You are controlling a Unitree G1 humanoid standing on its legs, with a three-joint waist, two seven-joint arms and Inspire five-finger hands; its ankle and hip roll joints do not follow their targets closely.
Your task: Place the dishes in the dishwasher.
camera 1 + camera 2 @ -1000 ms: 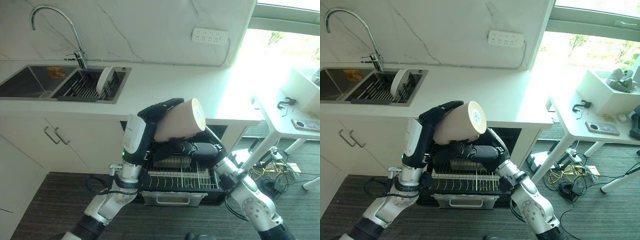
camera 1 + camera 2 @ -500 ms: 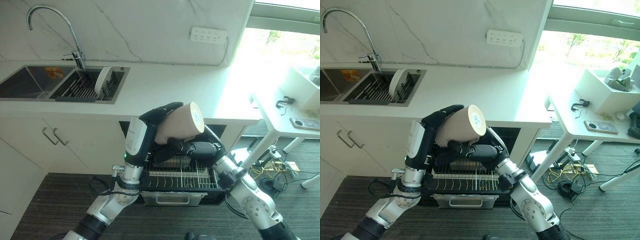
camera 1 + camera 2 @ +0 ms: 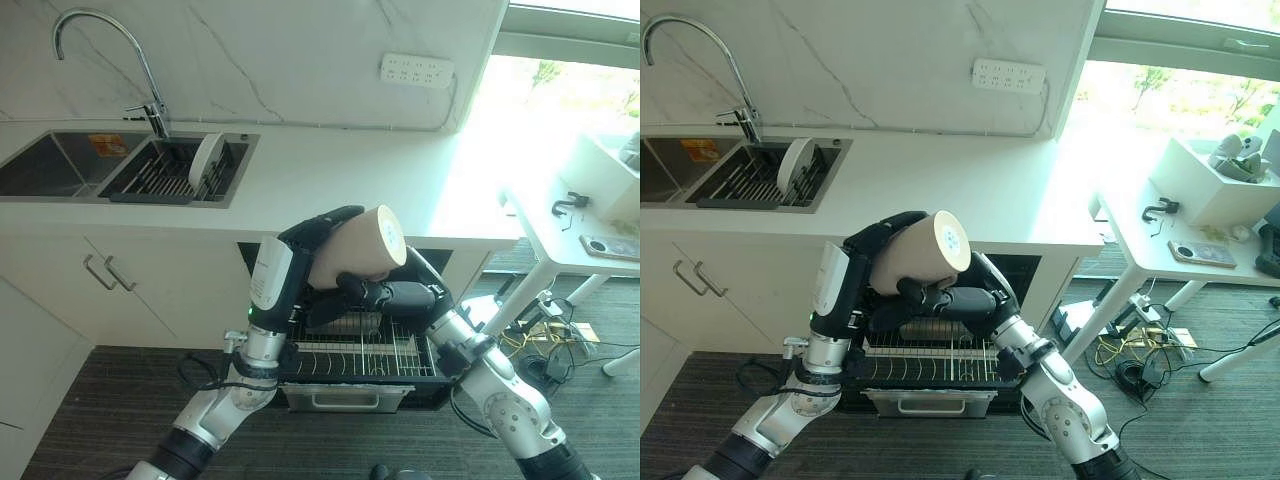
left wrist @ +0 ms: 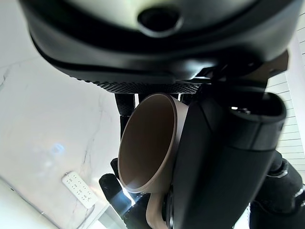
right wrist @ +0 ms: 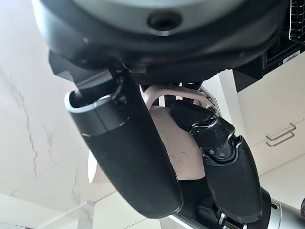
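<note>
Left robot hand holds one beige cup (image 3: pixel 358 245) sideways, base rightward.

Mug (image 3: pixel 358 243) above dishwasher rack (image 3: pixel 362 357); plate (image 3: pixel 207 161) in sink (image 3: pixel 60 165), far left.

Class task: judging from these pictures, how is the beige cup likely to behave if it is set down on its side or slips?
The beige cup looks rigid and glazed, so probably slippery and breakable if dropped. Its round wall suggests it would roll when laid sideways. Only the left robot hand grips it.
</note>
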